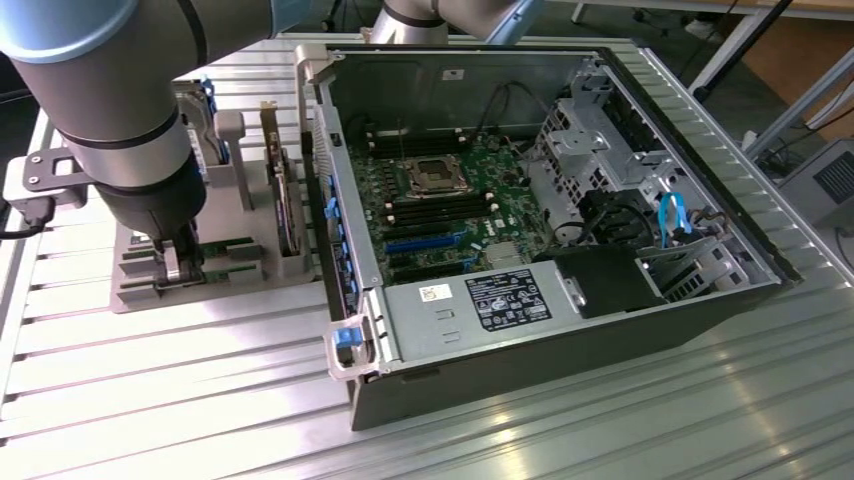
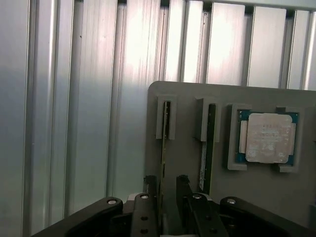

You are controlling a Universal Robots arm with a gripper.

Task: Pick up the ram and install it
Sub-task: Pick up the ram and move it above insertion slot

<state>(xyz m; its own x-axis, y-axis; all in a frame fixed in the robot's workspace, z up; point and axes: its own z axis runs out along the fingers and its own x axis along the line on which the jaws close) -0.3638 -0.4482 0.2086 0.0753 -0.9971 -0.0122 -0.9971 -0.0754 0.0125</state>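
Wrist view: fingers (image 2: pixel 182 193) straddle the ram (image 2: pixel 164 158), slightly parted.

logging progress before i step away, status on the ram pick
gripper open, straddling the long thin green ram stick. stick on edge in grey holder, not lifted. second board alongside, square silver processor chip beyond, neither blocking.
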